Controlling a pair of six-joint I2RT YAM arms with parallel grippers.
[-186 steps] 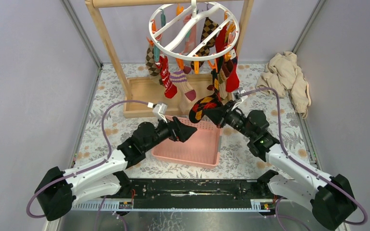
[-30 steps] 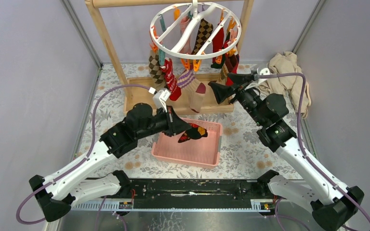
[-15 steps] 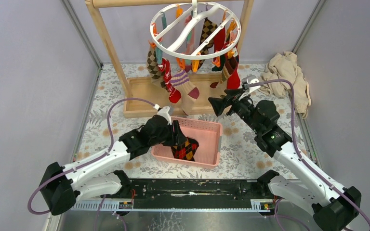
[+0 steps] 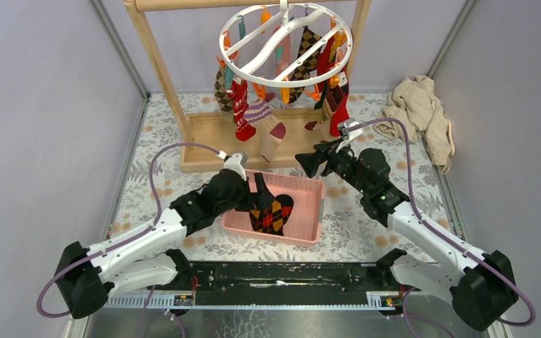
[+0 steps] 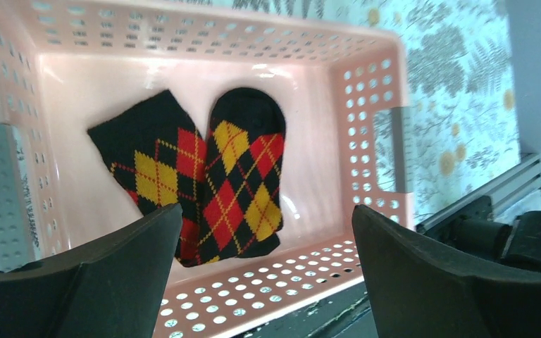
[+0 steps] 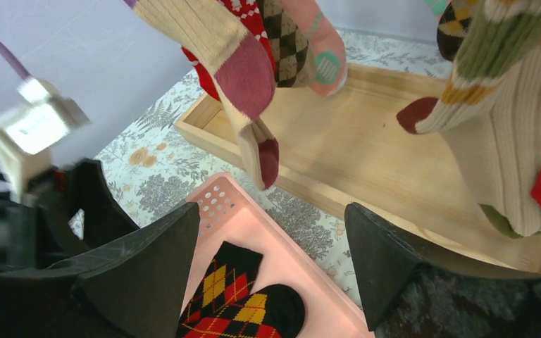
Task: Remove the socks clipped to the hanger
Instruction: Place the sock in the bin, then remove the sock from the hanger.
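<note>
Nearest, the left end effector is hovering open over argyle socks lying in the pink basket; the right end effector is gaping empty; beyond, light, limp socks are dangling from the hanger, likely needing mid-body pinches.

Your left arm stretches forward and inward from its base, wrist tipped downward, and the left gripper has its jaws spread wide, gripping nothing. Your right arm reaches forward and leftward, raised at the elbow. The right gripper points left, its jaws parted and empty.
</note>
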